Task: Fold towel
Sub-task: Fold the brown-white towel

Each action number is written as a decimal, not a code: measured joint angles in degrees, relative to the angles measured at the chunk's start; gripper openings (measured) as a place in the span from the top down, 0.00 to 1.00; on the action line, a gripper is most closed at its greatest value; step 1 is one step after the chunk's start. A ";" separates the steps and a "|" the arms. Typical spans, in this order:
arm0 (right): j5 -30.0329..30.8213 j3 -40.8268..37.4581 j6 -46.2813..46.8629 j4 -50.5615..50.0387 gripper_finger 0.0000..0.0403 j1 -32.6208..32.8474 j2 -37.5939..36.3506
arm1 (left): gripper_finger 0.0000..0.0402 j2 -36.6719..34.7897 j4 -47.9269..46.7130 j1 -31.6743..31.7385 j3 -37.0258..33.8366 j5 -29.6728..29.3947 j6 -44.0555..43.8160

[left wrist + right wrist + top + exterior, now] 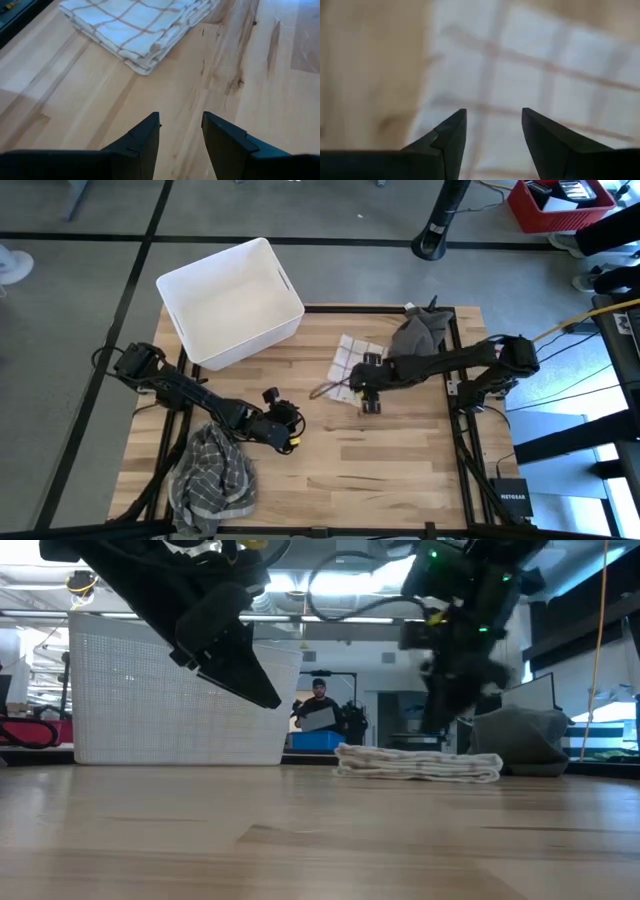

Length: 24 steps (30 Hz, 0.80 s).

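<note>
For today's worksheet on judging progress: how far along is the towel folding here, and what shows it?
Done: the checked towel lies on the table as a flat, layered stack. In hand: nothing is gripped; the right gripper hovers open just above that towel, and the left gripper is open over bare wood. Possibly left: a striped cloth and a grey cloth lie crumpled, and the white basket looks empty.

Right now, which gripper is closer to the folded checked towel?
Right. The right gripper hangs open just over the folded checked towel's near edge; the left gripper is open too, farther off over bare table.
</note>
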 joint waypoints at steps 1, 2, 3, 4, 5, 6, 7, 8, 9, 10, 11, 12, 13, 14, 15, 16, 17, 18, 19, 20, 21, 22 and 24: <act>1.76 -0.40 3.12 4.21 0.52 -0.81 0.13 | 0.65 0.00 0.12 0.00 0.02 0.00 0.00; 2.36 -1.09 6.95 9.04 0.52 -1.87 0.37 | 0.65 0.00 0.00 0.00 0.02 -0.02 -0.01; 2.25 -1.75 10.32 12.04 0.52 -2.94 0.76 | 0.65 0.00 -0.01 0.00 0.02 0.00 -0.02; 1.35 -2.38 13.66 13.79 0.52 -4.10 1.35 | 0.65 0.00 0.07 -0.02 0.02 0.00 -0.04; 0.08 -2.86 16.84 14.40 0.52 -5.29 2.26 | 0.65 0.00 0.04 -0.02 -0.01 0.00 -0.07; -1.06 -3.28 19.72 13.96 0.52 -6.47 3.32 | 0.65 0.00 -0.03 -0.02 -0.05 0.00 -0.01; -2.46 -3.64 22.12 12.78 0.52 -7.50 4.21 | 0.65 0.00 -0.03 -0.02 -0.07 0.00 0.10; -3.46 -3.79 23.75 11.46 0.52 -8.39 4.99 | 0.65 0.00 -0.06 -0.02 -0.07 0.00 0.15; -4.07 -3.79 25.02 11.13 0.52 -9.19 5.61 | 0.65 0.00 -0.15 -0.02 -0.07 0.00 0.15; -4.25 -3.67 26.19 11.16 0.52 -9.88 6.08 | 0.65 0.05 -0.16 -0.02 -0.07 0.00 0.17; -4.22 -3.64 26.41 11.26 0.52 -10.49 6.60 | 0.65 0.07 -0.09 -0.02 -0.09 0.00 0.17; -4.09 -3.64 26.45 11.71 0.52 -11.09 7.33 | 0.65 0.07 0.01 -0.02 -0.09 0.00 0.19; -3.55 -3.64 26.40 12.54 0.52 -11.80 8.14 | 0.65 0.07 0.05 -0.02 -0.09 0.00 0.19; -2.82 -3.62 26.10 13.20 0.52 -12.69 8.90 | 0.65 0.07 -0.04 0.04 -0.10 0.00 0.26; -2.60 -3.53 25.43 13.81 0.52 -13.72 9.52 | 0.65 0.07 0.00 0.15 -0.11 0.00 0.45; -2.67 -3.41 24.29 14.57 0.52 -14.93 10.09 | 0.65 0.07 0.06 0.20 -0.11 0.00 0.66; -2.67 -3.34 22.99 15.43 0.52 -16.26 10.69 | 0.65 0.07 -0.02 0.22 -0.11 -0.02 0.68; -2.67 -3.23 21.48 16.25 0.52 -17.59 11.20 | 0.65 0.07 -0.07 0.22 -0.11 -0.02 0.68; -2.69 -3.22 20.08 16.85 0.52 -18.80 11.31 | 0.65 0.07 -0.07 0.22 -0.11 -0.04 0.68; -2.76 -3.26 18.54 17.20 0.52 -19.95 11.33 | 0.65 0.07 -0.11 0.22 -0.11 -0.08 0.70; -3.01 -3.16 16.90 17.49 0.52 -21.16 11.35 | 0.65 0.07 -0.15 0.22 -0.11 -0.09 0.71; -3.25 -2.56 15.14 17.30 0.52 -22.41 11.44 | 0.65 0.08 -0.20 0.22 -0.11 -0.09 0.86; -3.80 -0.53 11.34 15.95 0.52 -25.12 11.77 | 0.65 0.09 -0.03 0.22 -0.11 -0.09 1.45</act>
